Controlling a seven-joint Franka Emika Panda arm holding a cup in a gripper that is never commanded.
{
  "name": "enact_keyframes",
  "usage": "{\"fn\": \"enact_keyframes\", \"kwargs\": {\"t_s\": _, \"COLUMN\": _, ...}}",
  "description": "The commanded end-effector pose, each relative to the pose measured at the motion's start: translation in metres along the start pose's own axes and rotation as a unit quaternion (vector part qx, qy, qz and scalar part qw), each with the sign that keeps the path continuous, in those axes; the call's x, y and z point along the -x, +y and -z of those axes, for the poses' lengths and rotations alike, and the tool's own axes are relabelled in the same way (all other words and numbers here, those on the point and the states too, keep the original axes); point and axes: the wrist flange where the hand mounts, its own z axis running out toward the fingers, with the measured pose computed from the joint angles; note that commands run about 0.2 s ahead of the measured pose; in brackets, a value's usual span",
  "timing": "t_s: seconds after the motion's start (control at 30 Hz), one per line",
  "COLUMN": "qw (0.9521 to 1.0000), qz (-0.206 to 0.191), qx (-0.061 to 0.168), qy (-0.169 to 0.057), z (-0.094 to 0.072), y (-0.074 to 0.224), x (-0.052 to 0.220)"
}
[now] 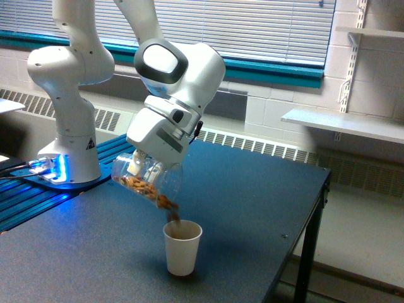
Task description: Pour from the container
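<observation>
In the exterior view, the claw point(142, 166) is clamped on the container point(146, 181), a clear cylindrical plastic jar tipped mouth-down toward the exterior view's right, held above the dark table point(252, 202). Brown nut-like pieces lie along its lower wall and spill from the mouth into the white paper cup point(182, 247) standing upright just below.

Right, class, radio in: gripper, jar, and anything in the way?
Gripper shut on clear jar, tilted mouth-down. Brown pieces falling into white paper cup standing on dark table. Nothing else between jar and cup.
</observation>
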Motion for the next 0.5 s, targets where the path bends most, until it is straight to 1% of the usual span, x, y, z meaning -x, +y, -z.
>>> {"fn": "enact_keyframes", "kwargs": {"t_s": 0.03, "qw": 0.9998, "qz": 0.019, "qx": 0.005, "qy": 0.004, "z": 0.0056, "y": -0.0053, "x": -0.0031}}
{"fn": "enact_keyframes", "kwargs": {"t_s": 0.5, "qw": 0.9989, "qz": 0.042, "qx": 0.022, "qy": 0.0, "z": 0.0123, "y": -0.0062, "x": -0.0082}}
